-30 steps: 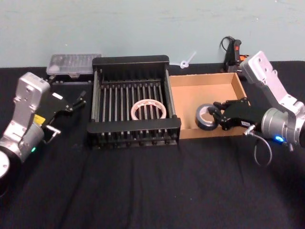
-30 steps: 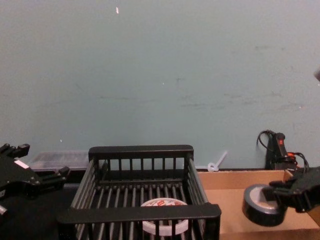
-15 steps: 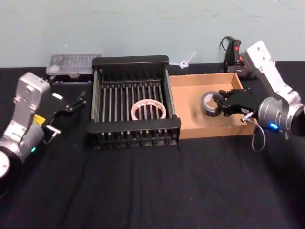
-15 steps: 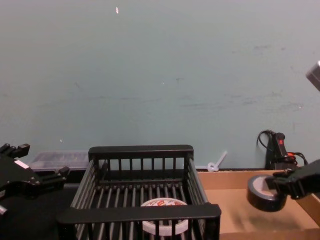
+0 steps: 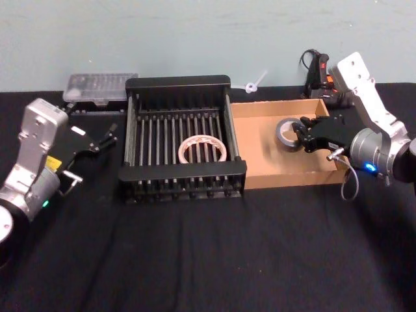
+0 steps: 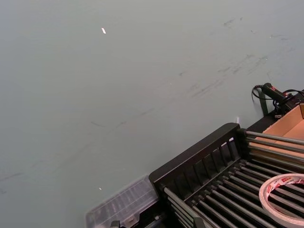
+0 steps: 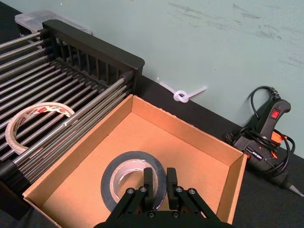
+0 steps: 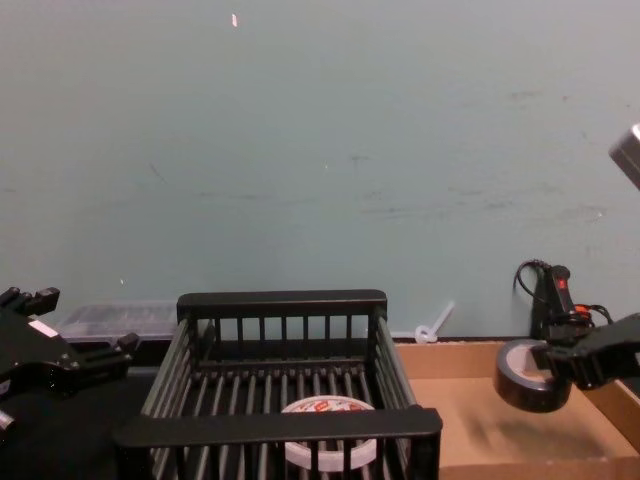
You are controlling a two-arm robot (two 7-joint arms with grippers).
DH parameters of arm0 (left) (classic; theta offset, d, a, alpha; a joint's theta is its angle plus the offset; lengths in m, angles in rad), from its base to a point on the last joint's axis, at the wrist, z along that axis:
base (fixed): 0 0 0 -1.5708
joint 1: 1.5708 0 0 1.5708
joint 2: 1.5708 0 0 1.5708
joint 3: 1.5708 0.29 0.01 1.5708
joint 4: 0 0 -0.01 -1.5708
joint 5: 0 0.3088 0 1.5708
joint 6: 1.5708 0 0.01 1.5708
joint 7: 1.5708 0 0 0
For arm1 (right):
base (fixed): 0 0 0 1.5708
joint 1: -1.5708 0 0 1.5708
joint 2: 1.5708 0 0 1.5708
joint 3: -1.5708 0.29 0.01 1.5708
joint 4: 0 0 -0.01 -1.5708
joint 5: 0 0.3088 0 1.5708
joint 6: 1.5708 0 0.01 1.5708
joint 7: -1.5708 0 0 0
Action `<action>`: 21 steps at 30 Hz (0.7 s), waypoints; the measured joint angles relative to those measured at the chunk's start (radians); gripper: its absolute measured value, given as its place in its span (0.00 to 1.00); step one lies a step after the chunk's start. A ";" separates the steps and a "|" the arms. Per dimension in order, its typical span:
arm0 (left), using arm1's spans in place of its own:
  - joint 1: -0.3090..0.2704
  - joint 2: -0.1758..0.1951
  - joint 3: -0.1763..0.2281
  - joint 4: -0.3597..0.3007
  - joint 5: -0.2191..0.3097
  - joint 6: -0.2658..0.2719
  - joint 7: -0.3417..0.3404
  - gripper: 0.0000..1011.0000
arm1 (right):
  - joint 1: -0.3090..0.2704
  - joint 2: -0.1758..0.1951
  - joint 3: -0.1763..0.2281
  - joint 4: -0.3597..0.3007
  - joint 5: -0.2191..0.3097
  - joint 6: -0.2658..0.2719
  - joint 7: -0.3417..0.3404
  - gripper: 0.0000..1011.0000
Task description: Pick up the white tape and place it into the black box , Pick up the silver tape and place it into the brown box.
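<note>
Right gripper clenched on silver tape, above brown box, frame right; left gripper parked far left, fingers apart.

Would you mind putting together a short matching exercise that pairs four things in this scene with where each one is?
Things:
1. white tape
2. silver tape
3. left end effector
4. clear plastic case

Places:
A. held above the brown box by the right end effector
B. behind the black box's left corner, by the wall
C. lying flat on the black box's ribbed floor
D. beside the black box, on its left

Pairs: 1-C, 2-A, 3-D, 4-B
</note>
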 joint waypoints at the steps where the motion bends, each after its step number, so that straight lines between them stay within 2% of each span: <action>1: 0.000 0.000 0.000 0.000 0.000 0.000 0.000 0.99 | 0.000 0.000 0.000 -0.001 0.000 0.001 0.000 0.17; 14: 0.000 0.000 0.000 0.000 0.000 0.000 0.000 0.99 | -0.001 0.003 -0.003 -0.005 0.001 0.005 0.001 0.17; 16: 0.000 0.000 0.000 0.000 0.000 0.000 0.000 0.99 | -0.001 0.003 -0.003 -0.005 0.001 0.005 0.001 0.21; 21: 0.000 0.000 0.000 0.000 0.000 0.000 0.000 0.99 | -0.001 0.004 -0.004 -0.006 0.001 0.006 0.002 0.36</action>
